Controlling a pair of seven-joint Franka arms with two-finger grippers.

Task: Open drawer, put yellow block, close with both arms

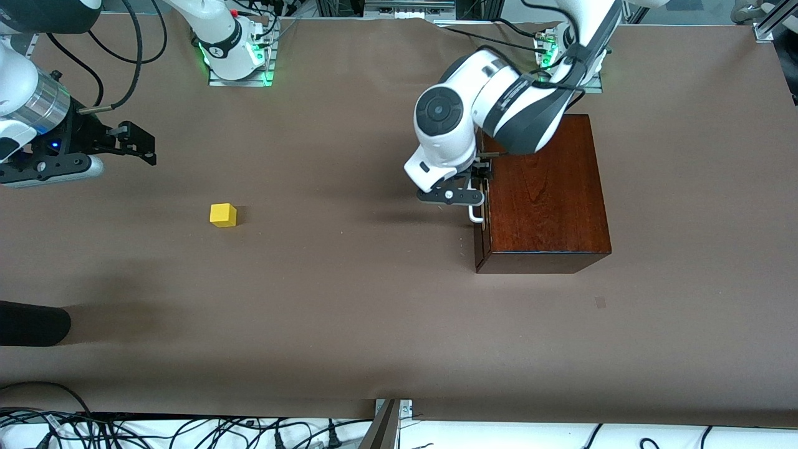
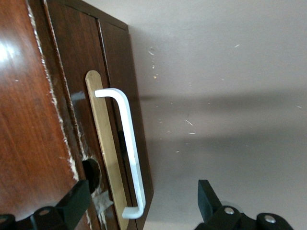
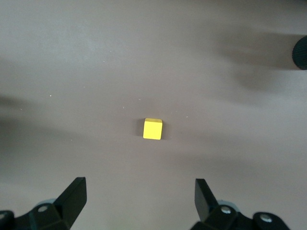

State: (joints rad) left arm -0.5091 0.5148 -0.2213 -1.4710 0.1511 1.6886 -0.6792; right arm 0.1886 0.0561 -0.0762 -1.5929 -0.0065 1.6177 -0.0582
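Your left gripper [image 1: 477, 187] sits right at the front of the mahogany box [image 1: 542, 193], at the white handle [image 2: 127, 148] of the drawer [image 2: 108, 143]. In the left wrist view the fingers [image 2: 76, 201] are spread wide and straddle the handle's end, one over the box's top edge, the other over bare table; they pinch nothing. The drawer looks shut, its dark front flush with the box. A pale wood strip [image 2: 103, 143] runs along the front under the handle, and there is a round hole [image 2: 91, 173] beside it.

The left arm's big white elbow [image 1: 492, 106] hangs over the box's edge and hides part of the top in the front view, so you see only the handle's lower end there.

The yellow block [image 1: 223, 214] lies alone on the brown table cover [image 1: 349, 299], well apart from the box, toward the right arm's end of the table. Nothing stands between block and box.

Your right gripper [image 1: 140, 144] waits up in the air over the table near the right arm's end, fingers [image 3: 72, 196] spread, holding nothing. The right wrist view looks straight down on the block, centred between the two fingers.

A black rounded object [image 1: 31, 323] pokes in at the table's edge, nearer the front camera than the block. Loose cables [image 1: 187, 430] lie along the table's near edge.
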